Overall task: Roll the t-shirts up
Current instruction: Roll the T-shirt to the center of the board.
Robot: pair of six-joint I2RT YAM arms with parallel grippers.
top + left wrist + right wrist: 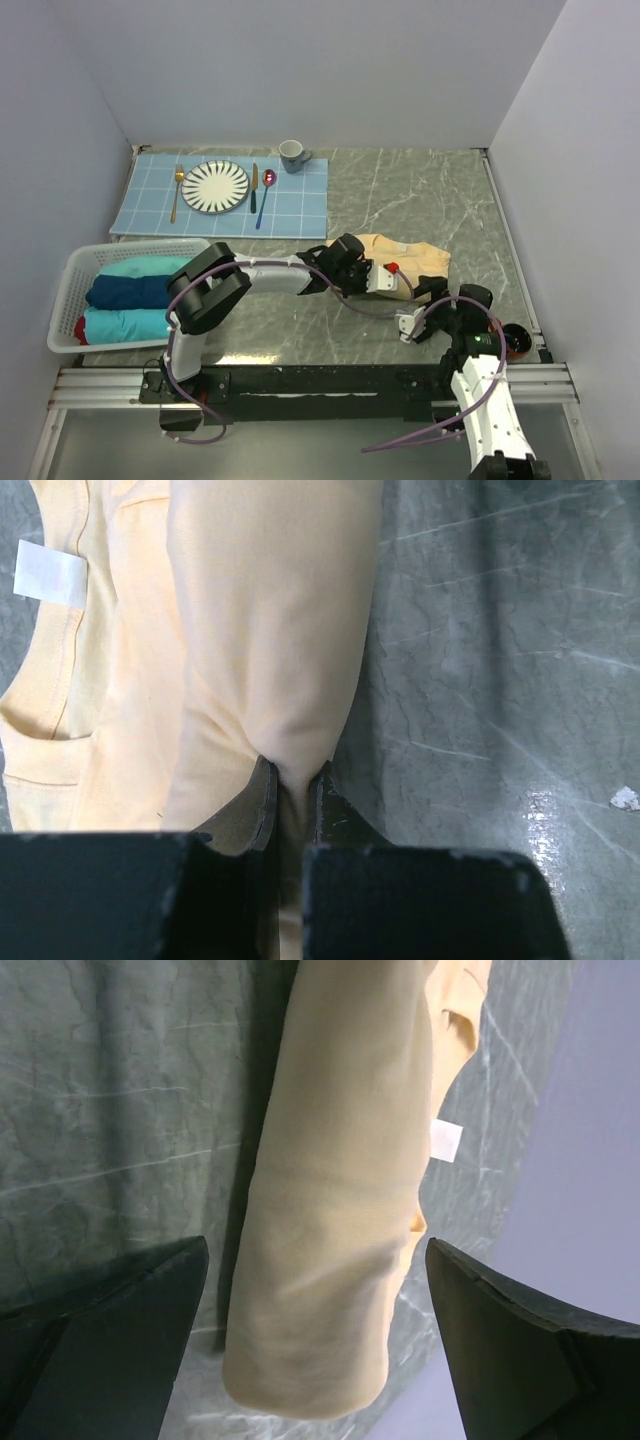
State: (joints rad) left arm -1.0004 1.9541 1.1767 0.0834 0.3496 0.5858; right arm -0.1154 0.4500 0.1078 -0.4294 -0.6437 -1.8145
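A pale yellow-tan t-shirt (410, 256) lies partly rolled on the marble table, right of centre. My left gripper (392, 278) is shut on a fold at the roll's near edge; in the left wrist view the cloth (270, 630) is pinched between the jaws (293, 775), and the white neck label (48, 575) shows at upper left. My right gripper (425, 302) stands open at the roll's right end; its jaws (316, 1245) straddle the rolled cloth (340, 1140) without touching it. Teal (135, 267), navy (130, 291) and teal (125, 323) rolled shirts lie in a basket.
The white basket (70, 270) stands at the left edge. At the back left, a light blue grid placemat (300, 205) carries a plate (215, 186), cutlery and a mug (292, 155). A dark round object (517, 342) sits by the right wall.
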